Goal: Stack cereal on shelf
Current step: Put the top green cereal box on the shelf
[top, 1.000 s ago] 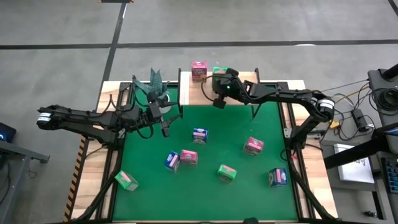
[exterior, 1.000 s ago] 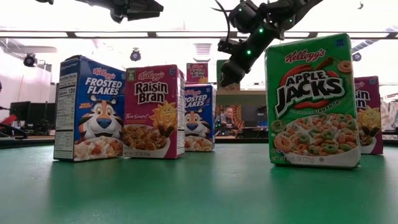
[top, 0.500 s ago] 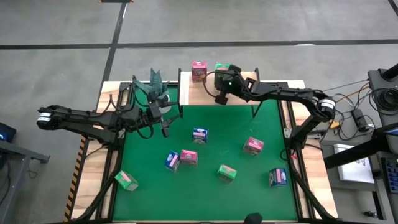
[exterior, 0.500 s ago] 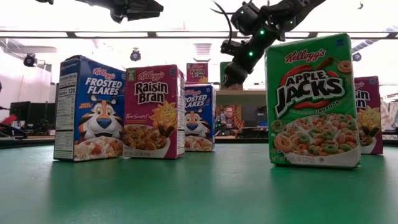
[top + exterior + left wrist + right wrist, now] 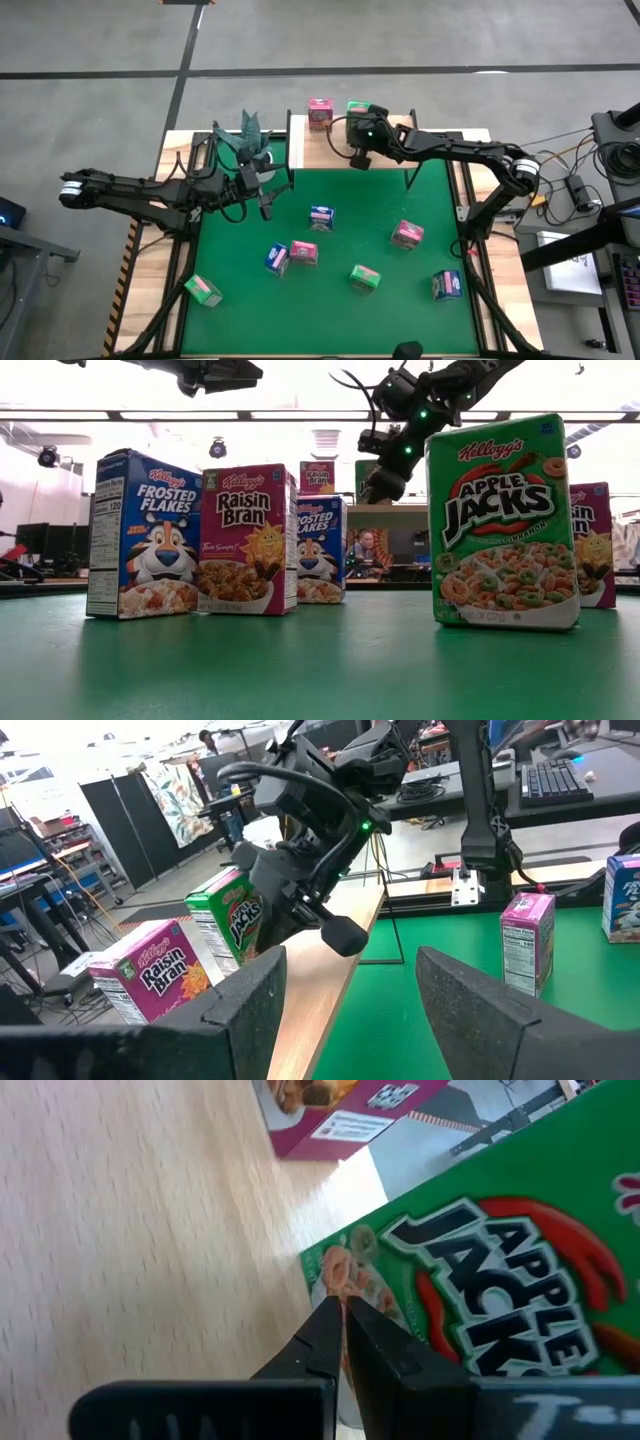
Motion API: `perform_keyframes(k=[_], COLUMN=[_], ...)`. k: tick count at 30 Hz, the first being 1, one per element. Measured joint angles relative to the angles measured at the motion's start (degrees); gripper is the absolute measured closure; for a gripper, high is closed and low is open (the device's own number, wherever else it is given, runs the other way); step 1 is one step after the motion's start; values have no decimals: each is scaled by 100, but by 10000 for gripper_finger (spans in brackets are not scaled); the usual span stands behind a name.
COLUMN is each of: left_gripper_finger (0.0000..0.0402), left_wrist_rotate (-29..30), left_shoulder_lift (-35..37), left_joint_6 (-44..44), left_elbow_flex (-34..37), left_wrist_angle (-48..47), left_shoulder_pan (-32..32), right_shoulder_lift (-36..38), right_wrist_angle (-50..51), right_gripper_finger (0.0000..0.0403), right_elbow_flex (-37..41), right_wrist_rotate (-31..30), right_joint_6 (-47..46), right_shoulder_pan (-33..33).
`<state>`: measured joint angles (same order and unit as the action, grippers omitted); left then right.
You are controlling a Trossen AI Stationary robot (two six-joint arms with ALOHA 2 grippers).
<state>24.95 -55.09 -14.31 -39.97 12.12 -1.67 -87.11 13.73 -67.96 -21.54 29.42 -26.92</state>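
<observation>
High view: the green carton (image 5: 354, 107) stands upright on the shelf (image 5: 385, 150), just beside the pink carton (image 5: 320, 112), both toward the back edge of the pale board. The right gripper (image 5: 361, 160) hovers over the shelf's front part, just in front of that green carton, its fingers pressed together with nothing between them. In the right wrist view the closed fingertips (image 5: 345, 1315) point at the lower corner of the green carton's printed front (image 5: 500, 1290), with bare wood to one side and the pink carton's base (image 5: 330, 1110) beyond; whether the tips touch the card I cannot tell.

So the green carton lies straight ahead of the right gripper, toward the back of the table, standing on its narrow base with its long axis vertical. With the fingers closed against its face, the likely move is a nudge to square it up beside the pink one.

The remaining cartons are scattered on the green mat (image 5: 330, 320): a blue one (image 5: 321, 216) near the middle, a blue and pink pair (image 5: 291, 256) touching, and others farther out. The left gripper (image 5: 265, 207) waits with its fingers spread and empty at the mat's left side, and it is the nearer arm to that central blue carton.
</observation>
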Motion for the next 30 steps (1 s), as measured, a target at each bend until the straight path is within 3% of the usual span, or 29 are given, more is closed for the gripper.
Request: perform_keyframes(k=[8,15,30], left_gripper_finger=[194,194,194], left_wrist_rotate=[0,0,0], left_shoulder_lift=[0,0,0], left_joint_6=[0,0,0], left_elbow_flex=[0,1,2], left_wrist_angle=[-1,-2,-4], left_shoulder_pan=[0,0,0], right_shoulder_lift=[0,44,52], right_wrist_angle=[-6,445,438], right_gripper_finger=[394,394,394], right_elbow_flex=[0,2,2], right_wrist_rotate=[-110,-161,-357], right_joint_6=[467,213,274], right_shoulder_pan=[-12,-12,-152])
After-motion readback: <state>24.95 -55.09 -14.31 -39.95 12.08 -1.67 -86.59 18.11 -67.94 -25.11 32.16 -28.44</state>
